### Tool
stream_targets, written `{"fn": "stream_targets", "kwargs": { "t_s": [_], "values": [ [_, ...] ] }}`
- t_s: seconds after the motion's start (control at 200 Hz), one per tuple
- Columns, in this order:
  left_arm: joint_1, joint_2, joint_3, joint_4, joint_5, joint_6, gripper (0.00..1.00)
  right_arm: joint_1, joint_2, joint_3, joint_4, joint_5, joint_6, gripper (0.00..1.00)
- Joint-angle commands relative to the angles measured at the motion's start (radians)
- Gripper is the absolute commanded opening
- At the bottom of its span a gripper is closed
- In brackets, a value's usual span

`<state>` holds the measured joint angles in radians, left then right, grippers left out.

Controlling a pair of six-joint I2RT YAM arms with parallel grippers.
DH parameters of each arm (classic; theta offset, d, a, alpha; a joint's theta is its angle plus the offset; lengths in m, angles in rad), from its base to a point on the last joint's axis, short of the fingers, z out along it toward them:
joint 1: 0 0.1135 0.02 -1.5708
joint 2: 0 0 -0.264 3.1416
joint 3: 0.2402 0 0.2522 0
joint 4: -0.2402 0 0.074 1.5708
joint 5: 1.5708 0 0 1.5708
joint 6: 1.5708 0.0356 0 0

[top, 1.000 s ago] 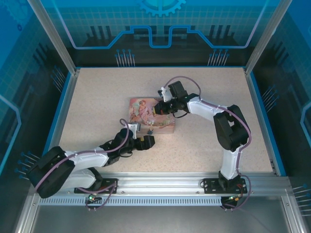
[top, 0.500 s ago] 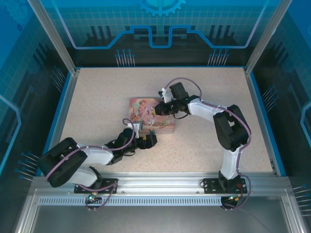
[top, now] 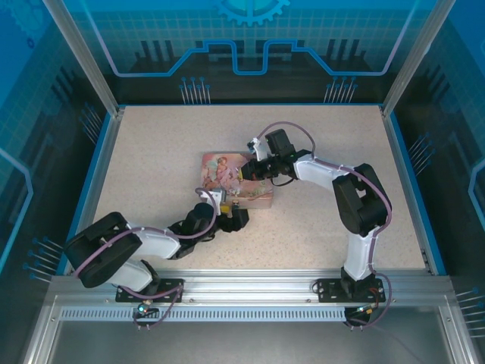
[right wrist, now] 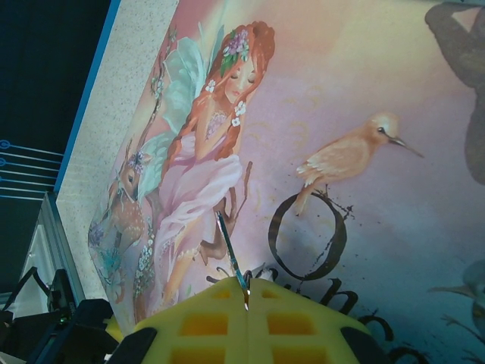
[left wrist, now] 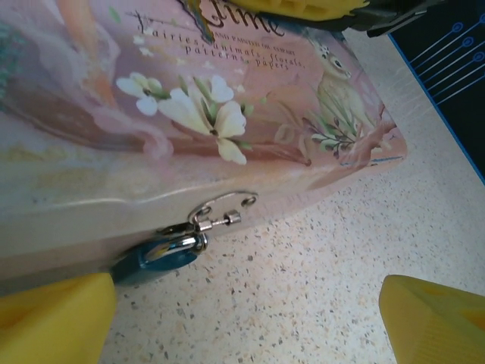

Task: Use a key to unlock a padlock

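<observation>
Left wrist | my left pincer (left wrist: 242,322) gapes wide, the padlock (left wrist: 163,254) just ahead near one pad, hanging on the clasp (left wrist: 227,203) of the pink tin (left wrist: 227,91) | my right pincer (right wrist: 246,294) pinches the key (right wrist: 229,254) above that tin | risk: the thin key twists or slips in the pinch; closing left may shove the tin

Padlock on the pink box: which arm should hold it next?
Left, probably. The left gripper is open and faces the padlock at the pink tin's front clasp. The right gripper is shut on the key, above the lid.
</observation>
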<state>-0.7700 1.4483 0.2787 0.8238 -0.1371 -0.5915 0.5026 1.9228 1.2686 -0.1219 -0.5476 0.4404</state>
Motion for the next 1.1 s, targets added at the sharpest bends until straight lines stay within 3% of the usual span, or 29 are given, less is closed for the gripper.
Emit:
{"fn": "stream_targets", "kwargs": {
  "t_s": [0.0, 0.325, 0.855, 1.095],
  "values": [
    [-0.008, 0.034, 0.014, 0.069, -0.061, 0.064, 0.9, 0.004, 0.069, -0.066, -0.14, 0.057, -0.005, 0.0],
    [-0.011, 0.101, 0.024, 0.112, -0.104, 0.038, 0.91, 0.002, 0.063, -0.068, -0.136, 0.054, -0.006, 0.0],
    [-0.017, 0.21, 0.074, 0.206, -0.058, 0.037, 0.9, 0.002, 0.074, -0.063, -0.128, 0.041, -0.003, 0.0],
    [-0.025, 0.197, 0.091, 0.22, -0.035, 0.033, 0.85, 0.002, 0.073, -0.065, -0.128, 0.04, -0.008, 0.0]
  ]
}}
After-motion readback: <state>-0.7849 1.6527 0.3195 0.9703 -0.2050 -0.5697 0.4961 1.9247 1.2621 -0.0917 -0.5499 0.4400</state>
